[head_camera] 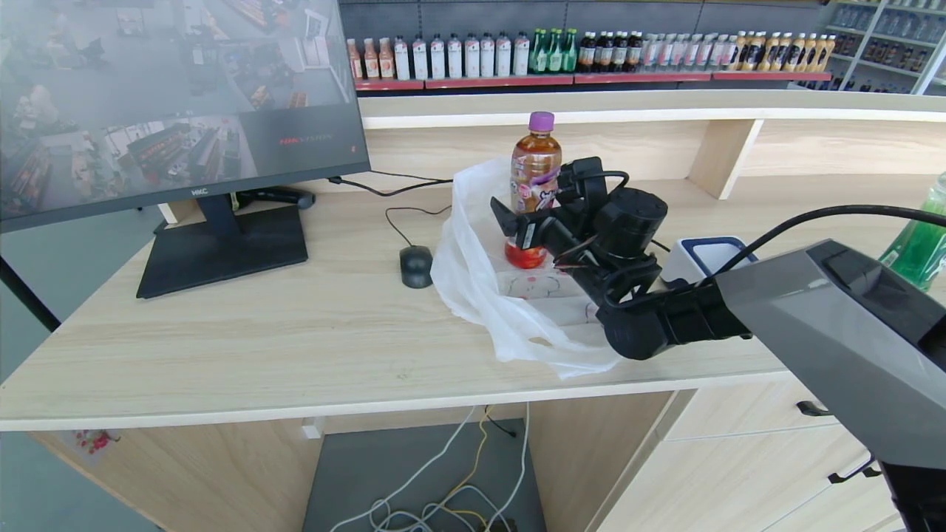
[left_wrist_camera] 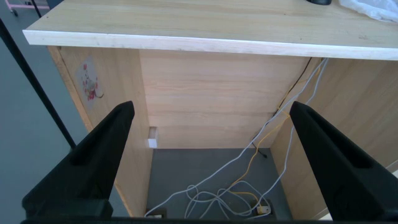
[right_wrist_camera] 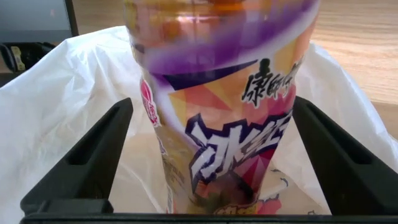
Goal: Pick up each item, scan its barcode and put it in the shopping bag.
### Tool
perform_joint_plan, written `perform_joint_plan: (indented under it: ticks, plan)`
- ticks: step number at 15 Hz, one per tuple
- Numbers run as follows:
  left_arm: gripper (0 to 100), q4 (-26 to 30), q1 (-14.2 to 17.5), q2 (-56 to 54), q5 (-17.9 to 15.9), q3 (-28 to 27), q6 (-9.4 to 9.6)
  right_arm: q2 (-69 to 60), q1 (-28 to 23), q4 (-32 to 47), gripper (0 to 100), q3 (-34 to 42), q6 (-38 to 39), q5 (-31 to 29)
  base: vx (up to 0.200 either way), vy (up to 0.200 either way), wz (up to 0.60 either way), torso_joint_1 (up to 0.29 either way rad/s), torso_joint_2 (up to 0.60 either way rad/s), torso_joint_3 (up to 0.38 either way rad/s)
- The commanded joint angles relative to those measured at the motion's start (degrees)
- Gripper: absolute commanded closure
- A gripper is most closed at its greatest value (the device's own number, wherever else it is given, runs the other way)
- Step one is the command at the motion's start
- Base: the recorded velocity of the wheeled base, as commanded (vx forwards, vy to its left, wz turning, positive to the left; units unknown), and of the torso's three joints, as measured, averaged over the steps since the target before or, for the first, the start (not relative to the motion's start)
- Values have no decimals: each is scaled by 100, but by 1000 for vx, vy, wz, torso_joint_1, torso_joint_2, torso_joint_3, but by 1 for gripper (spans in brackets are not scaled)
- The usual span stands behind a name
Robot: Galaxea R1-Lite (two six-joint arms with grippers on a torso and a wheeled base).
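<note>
1. Far left of the counter [head_camera: 259,347]: a monitor [head_camera: 177,96] on its stand. Not part of the task.

2. Left gripper [left_wrist_camera: 211,112]: held low in front of the counter, facing the open space beneath it where loose cables lie. Its fingers are spread wide with nothing between them.

3. Centre: a mouse [head_camera: 416,266] lies just beside the white plastic bag [head_camera: 473,288], which sits slumped on the counter with its mouth open.

4. The bottle [head_camera: 535,166], purple cap and orange drink, stands upright with its base inside the bag's opening.

5. Right gripper [right_wrist_camera: 211,106]: at label height on the bottle, one finger on each side. The fingers are spread as wide as the left gripper's. Whether they touch the label cannot be told.

6. Right of the bag: a small white and blue scanner [head_camera: 706,257], then a green bottle [head_camera: 920,247] at the counter's far right.

Assessment: the step in hand appears to be bagging, with the bottle already standing in the bag and the grip let go.

Next move: back the right arm straight off without brushing the tall, easily tipped bottle or snagging the bag. The green bottle looks to be the next item for pickup and scanning.
</note>
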Motion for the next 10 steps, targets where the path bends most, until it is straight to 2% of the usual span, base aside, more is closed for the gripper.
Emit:
perform_joint_plan:
  ticks: [1, 5, 10]
  plan:
    - [0, -1, 1, -2, 9, 0, 0, -83, -1, -2, 0, 45, 2, 3, 0, 0, 0, 0, 0, 0]
    - [0, -1, 1, -2, 9, 0, 0, -294, 17, -20, 0, 239, 2, 3, 0, 0, 0, 0, 0, 0]
    - [0, -1, 1, -2, 0, 0, 0, -1199, 87, -494, 0, 1663, -24, -23, 0, 0, 0, 0, 0, 0]
